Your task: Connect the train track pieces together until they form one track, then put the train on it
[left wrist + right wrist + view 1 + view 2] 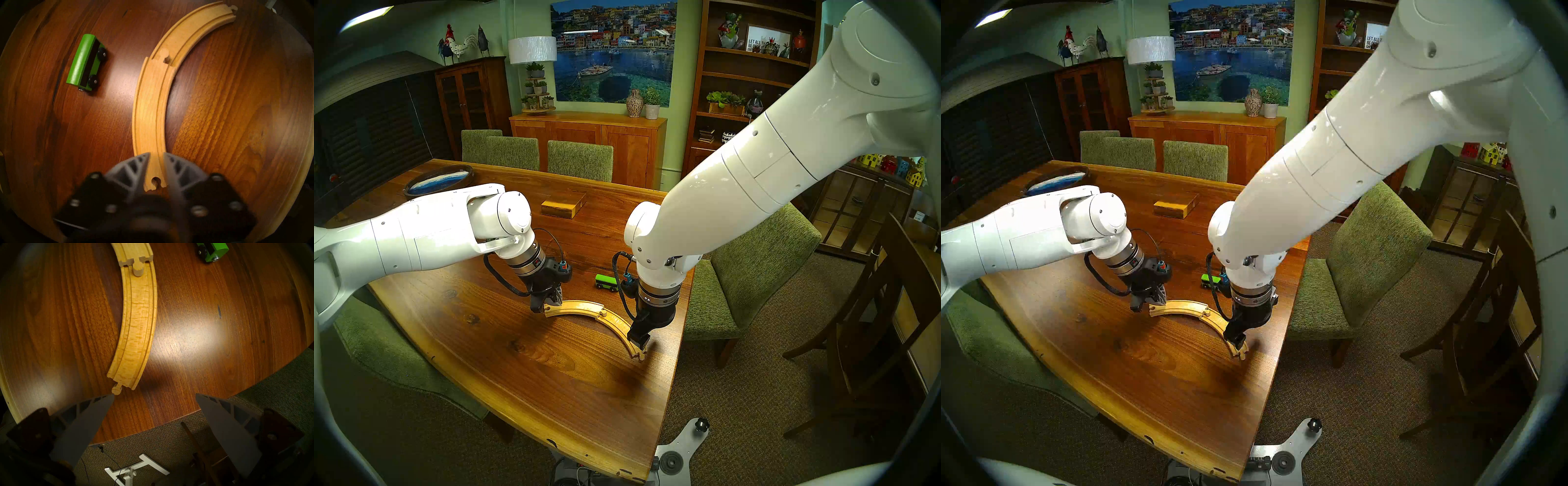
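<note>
Two pale curved track pieces lie end to end in an arc on the table (517, 373). My left gripper (157, 162) is shut on the socket end of the left piece (149, 110), with one finger on each side. That piece's round peg (138, 271) rests on top of the right piece (137, 319), overlapping it rather than sitting in its socket. My right gripper (154, 395) hangs open just above the right piece's free peg end (638, 354), holding nothing. The green train (606, 282) stands on the table behind the arc, between my two wrists.
A yellow-brown wooden box (563, 205) sits farther back on the table. At the far left lies a dark oval tray (439, 181) with a blue inside. The table's right edge runs close to the right piece, with a green chair (755, 271) beside it.
</note>
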Motion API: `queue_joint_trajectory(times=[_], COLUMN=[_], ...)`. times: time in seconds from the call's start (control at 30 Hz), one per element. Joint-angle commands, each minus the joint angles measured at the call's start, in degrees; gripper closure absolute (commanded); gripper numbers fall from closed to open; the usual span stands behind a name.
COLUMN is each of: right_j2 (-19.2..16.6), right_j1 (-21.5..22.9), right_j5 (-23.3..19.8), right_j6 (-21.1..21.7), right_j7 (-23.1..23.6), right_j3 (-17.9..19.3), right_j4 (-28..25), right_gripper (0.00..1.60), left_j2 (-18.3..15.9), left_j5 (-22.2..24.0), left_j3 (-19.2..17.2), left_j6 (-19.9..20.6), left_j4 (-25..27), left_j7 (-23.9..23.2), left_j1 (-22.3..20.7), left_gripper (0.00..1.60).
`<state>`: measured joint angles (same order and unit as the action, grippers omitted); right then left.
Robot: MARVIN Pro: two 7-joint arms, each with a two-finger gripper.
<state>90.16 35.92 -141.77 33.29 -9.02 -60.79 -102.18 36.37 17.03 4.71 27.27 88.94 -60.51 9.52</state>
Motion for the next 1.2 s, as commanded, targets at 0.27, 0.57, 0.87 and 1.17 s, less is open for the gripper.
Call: queue_joint_trajectory(times=[0.27,0.57,0.87,1.17], right_j2=[-0.5,-0.5,-0.4,1.0], right_j1=[1.0,1.0,0.9,-2.3], right_j5=[0.0,0.0,1.7,3.5], right_j6=[0.0,0.0,0.8,1.7], right_j7=[0.2,0.1,2.1,5.0], right_j3=[0.3,0.3,1.1,1.3], right_j4=[0.3,0.3,2.0,7.0], right_gripper=[0.00,0.00,0.00,0.00], left_j2=[-1.2,-0.9,-0.3,0.2], left_j5=[0.8,0.8,0.4,-0.3], left_j3=[-1.4,-1.2,-1.1,-0.9], left_j6=[-3.5,-5.0,-5.5,-6.0], left_j4=[-0.9,-2.0,-3.2,-4.0], left_j7=[-4.0,-4.5,-4.9,-5.5], left_j1=[-2.2,-1.9,-1.9,-2.0], left_gripper=[0.00,0.00,0.00,0.00])
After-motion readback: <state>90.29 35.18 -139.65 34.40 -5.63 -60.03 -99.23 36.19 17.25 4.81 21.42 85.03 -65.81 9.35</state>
